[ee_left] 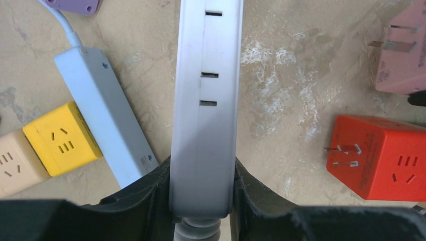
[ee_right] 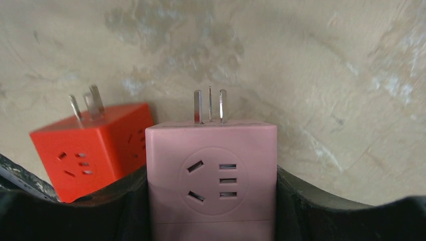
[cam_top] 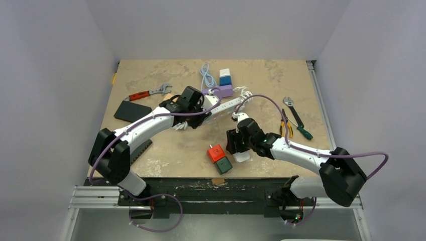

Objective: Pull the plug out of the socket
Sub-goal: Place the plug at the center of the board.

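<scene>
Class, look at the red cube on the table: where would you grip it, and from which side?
Probably across two opposite flat side faces of the red cube, coming from above. Its square body gives the jaws parallel faces; its prongs stick out sideways, so avoid that face.

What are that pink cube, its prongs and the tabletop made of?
Pink cube: likely moulded plastic, matte, even colour with soft rounded edges. Prongs: metal, thin, grey and shiny. Tabletop: perhaps stone-look laminate or coated board; beige with mottled pale patches, hard to say.
</scene>
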Robot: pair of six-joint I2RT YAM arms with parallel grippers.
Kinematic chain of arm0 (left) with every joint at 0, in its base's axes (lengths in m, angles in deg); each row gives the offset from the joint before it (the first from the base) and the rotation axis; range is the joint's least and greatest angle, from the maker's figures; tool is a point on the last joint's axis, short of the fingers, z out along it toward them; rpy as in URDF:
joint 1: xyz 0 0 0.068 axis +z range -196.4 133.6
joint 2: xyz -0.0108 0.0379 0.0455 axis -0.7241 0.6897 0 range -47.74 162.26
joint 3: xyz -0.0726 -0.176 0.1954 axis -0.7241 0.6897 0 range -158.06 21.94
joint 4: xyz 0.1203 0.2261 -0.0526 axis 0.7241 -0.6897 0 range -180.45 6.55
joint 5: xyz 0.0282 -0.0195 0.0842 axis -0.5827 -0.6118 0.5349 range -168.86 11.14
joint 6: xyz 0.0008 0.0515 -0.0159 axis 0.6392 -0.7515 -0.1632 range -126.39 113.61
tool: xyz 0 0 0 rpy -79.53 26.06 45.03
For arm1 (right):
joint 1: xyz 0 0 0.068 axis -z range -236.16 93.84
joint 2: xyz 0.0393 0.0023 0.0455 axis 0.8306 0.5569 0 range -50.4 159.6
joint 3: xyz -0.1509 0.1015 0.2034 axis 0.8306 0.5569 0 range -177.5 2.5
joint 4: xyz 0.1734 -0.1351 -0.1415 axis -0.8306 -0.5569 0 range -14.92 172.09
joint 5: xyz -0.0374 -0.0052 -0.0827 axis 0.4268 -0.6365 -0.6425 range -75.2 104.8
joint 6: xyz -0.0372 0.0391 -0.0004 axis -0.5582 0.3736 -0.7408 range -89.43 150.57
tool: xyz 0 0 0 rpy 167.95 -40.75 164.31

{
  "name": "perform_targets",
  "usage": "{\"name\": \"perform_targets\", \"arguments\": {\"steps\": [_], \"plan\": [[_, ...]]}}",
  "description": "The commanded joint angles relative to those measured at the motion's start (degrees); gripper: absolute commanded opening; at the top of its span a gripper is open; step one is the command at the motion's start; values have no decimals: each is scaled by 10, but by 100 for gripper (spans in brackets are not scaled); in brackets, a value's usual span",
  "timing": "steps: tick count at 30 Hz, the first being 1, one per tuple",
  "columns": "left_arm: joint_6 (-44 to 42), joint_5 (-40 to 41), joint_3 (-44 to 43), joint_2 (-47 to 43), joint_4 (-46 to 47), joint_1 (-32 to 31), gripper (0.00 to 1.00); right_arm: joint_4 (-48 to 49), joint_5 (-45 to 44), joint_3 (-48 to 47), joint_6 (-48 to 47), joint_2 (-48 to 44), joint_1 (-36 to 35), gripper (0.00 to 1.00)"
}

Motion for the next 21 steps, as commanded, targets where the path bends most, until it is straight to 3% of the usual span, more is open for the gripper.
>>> {"name": "perform_targets", "arguments": {"steps": [1, 3, 6, 9, 14, 21], "plan": [[26, 63, -25, -8, 6, 10, 0, -5, -37, 21, 42, -28, -11, 1], [25, 52, -24, -12, 2, 10, 0, -16, -48, 22, 46, -31, -10, 19], [20, 36, -19, -22, -1, 9, 0, -31, -57, 15, 51, -29, -10, 56], [16, 5, -14, -29, -7, 10, 0, -44, -67, -5, 44, -33, -10, 75], [6, -32, -2, -36, -17, 9, 0, -89, -85, -73, 18, -49, 7, 90], [11, -43, 31, -43, -4, 6, 0, -113, -127, -147, 3, -66, 35, 92]]}}
